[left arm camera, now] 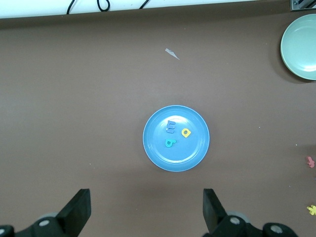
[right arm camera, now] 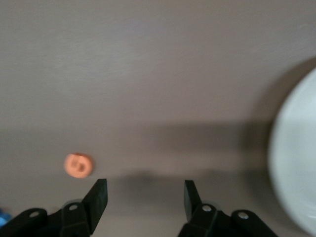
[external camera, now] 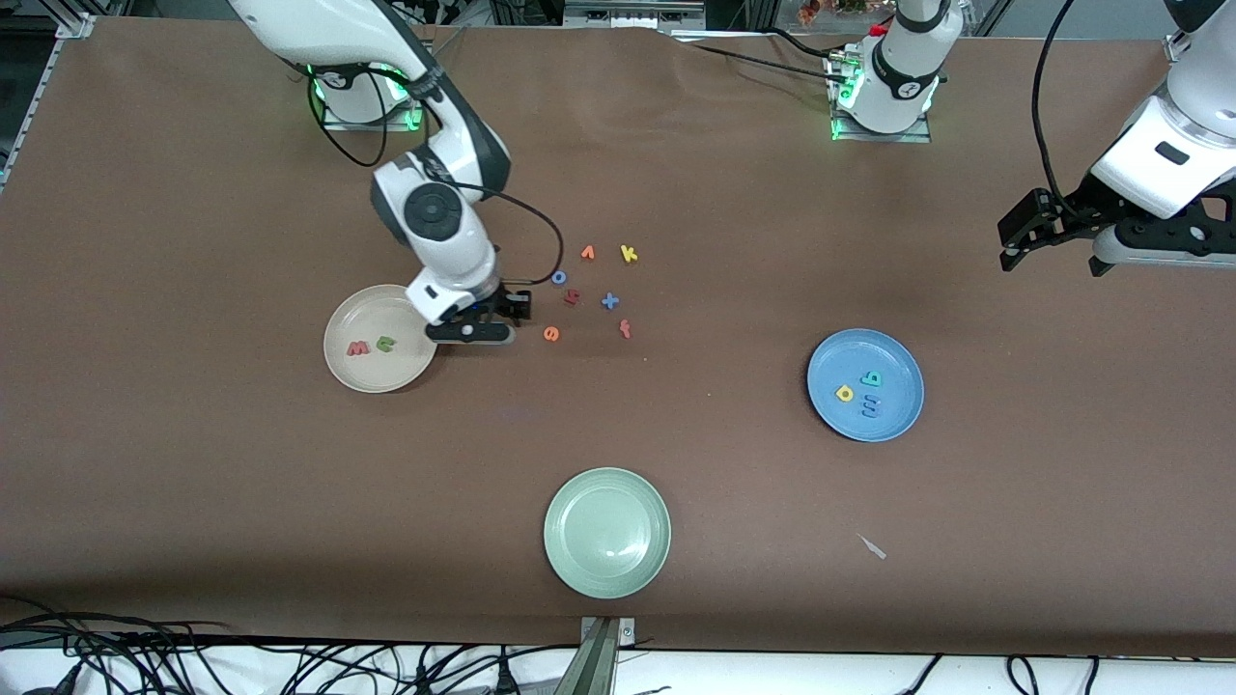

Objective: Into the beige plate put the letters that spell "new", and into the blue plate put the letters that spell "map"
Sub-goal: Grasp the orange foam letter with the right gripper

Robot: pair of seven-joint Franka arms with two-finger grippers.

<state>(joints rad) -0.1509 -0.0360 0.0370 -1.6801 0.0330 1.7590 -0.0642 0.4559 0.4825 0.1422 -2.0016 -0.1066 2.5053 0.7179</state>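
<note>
The beige plate [external camera: 372, 314] holds a pinkish-red w [external camera: 358, 348] and a green n [external camera: 386, 343]. An orange e [external camera: 551, 334] lies on the table beside it, toward the left arm's end. My right gripper [external camera: 504, 314] hangs low and open between that plate and the e, with nothing in it. In the right wrist view the e [right arm camera: 78, 165] sits just outside one finger and the plate's rim [right arm camera: 296, 163] is off past the other. The blue plate [external camera: 840, 362] carries a blue m [external camera: 871, 407], a yellow letter [external camera: 845, 393] and a teal letter [external camera: 872, 378]. My left gripper [external camera: 1051, 253] waits open, high over the left arm's end.
A pale green plate [external camera: 606, 532] lies nearest the front camera. Loose letters lie farther from the camera than the e: orange v [external camera: 587, 253], yellow k [external camera: 629, 254], blue o [external camera: 558, 277], dark red letter [external camera: 572, 297], blue x [external camera: 609, 301], red f [external camera: 625, 329]. A paper scrap [external camera: 872, 546] lies near the front edge.
</note>
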